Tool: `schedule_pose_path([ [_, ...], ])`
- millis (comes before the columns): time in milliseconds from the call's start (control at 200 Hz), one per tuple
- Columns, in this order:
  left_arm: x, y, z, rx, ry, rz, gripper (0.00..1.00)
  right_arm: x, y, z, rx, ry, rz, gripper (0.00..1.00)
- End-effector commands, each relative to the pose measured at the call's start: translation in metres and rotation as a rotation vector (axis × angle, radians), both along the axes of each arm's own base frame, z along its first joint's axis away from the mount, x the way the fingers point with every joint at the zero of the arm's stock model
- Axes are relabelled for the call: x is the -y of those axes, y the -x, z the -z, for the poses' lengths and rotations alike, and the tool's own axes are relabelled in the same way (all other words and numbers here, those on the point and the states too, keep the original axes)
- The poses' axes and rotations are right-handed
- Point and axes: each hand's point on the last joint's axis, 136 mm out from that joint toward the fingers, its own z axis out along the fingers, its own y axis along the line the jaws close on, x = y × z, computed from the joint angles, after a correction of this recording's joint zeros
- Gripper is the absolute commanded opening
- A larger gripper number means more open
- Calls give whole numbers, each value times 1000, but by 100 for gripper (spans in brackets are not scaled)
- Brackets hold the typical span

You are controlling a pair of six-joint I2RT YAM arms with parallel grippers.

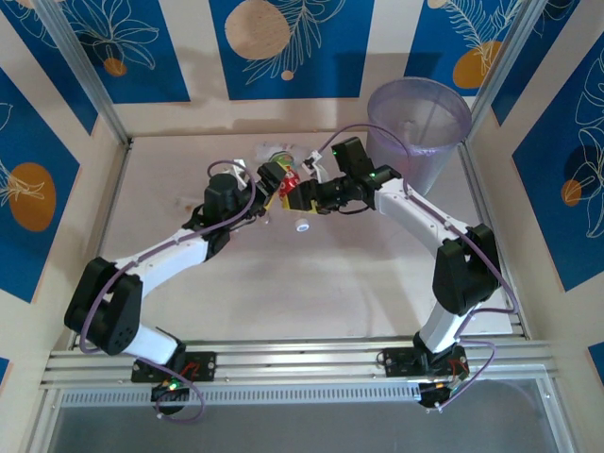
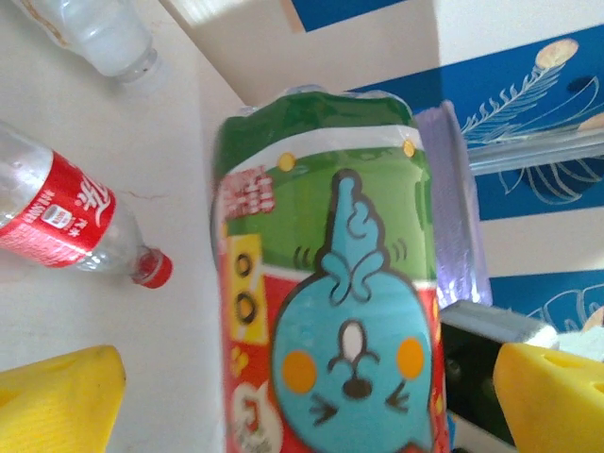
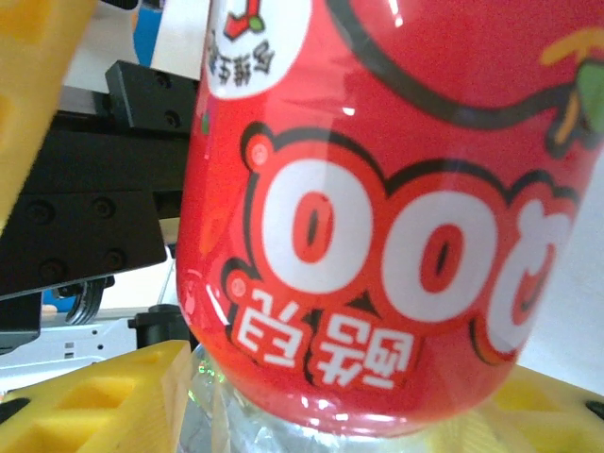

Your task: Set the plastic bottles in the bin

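A plastic bottle with a multicoloured label (image 1: pixel 286 186) hangs above the table's far middle, between both grippers. My left gripper (image 1: pixel 272 181) is open; its yellow fingers (image 2: pixel 58 396) stand clear of the bottle (image 2: pixel 330 283) on either side. From the right, my right gripper (image 1: pixel 304 195) is shut on the same bottle (image 3: pixel 377 189), its yellow pads (image 3: pixel 123 396) pressed against the clear lower part. On the table lie a red-labelled bottle with a red cap (image 2: pixel 61 217) and a whitish bottle (image 2: pixel 104 33). The pale-purple bin (image 1: pixel 420 127) stands at the back right.
Blue-patterned walls and metal posts enclose the table on three sides. The bin's wall (image 2: pixel 453 208) rises just behind the held bottle in the left wrist view. The left gripper's black body (image 3: pixel 85 217) sits close beside the bottle in the right wrist view.
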Motion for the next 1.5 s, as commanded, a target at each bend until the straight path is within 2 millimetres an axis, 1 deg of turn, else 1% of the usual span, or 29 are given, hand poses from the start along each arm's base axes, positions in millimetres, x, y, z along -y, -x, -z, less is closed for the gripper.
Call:
schedule_pose_path([
  [0, -9, 6, -10, 53, -36, -18, 100, 17, -1, -20, 42, 15, 23, 54],
  [145, -25, 11, -6, 62, -95, -58, 100, 41, -14, -30, 81, 78, 83, 53],
  [260, -49, 14, 12, 25, -171, -118, 100, 58, -22, -48, 163, 164, 113, 53],
  [385, -81, 14, 36, -34, -280, -174, 100, 77, -32, -79, 271, 246, 154, 53],
  [560, -116, 14, 63, -100, -453, -207, 100, 119, -53, -138, 454, 340, 266, 53],
  [630, -128, 15, 67, -112, -512, -228, 100, 141, -64, -159, 521, 386, 334, 53],
  [670, -134, 15, 67, -112, -542, -241, 100, 157, -72, -167, 558, 437, 381, 53],
  [735, -141, 16, 72, -124, -588, -255, 100, 187, -87, -177, 602, 530, 471, 53],
  [815, -146, 16, 78, -134, -624, -265, 100, 226, -107, -183, 630, 618, 582, 53],
  [890, -147, 15, 84, -146, -649, -260, 100, 260, -127, -183, 638, 668, 677, 53],
  [950, -146, 14, 89, -155, -663, -247, 100, 283, -142, -183, 641, 684, 736, 53],
  [1060, -143, 11, 98, -173, -675, -230, 100, 314, -166, -176, 629, 719, 802, 52],
  [1125, -144, 10, 101, -179, -681, -230, 100, 329, -178, -168, 619, 755, 829, 52],
  [1196, -144, 9, 104, -183, -691, -232, 100, 339, -191, -157, 610, 770, 841, 52],
  [1301, -143, 6, 107, -191, -709, -216, 100, 346, -204, -134, 574, 794, 831, 52],
  [1496, -148, 4, 113, -212, -779, -210, 100, 341, -216, -88, 492, 778, 794, 52],
])
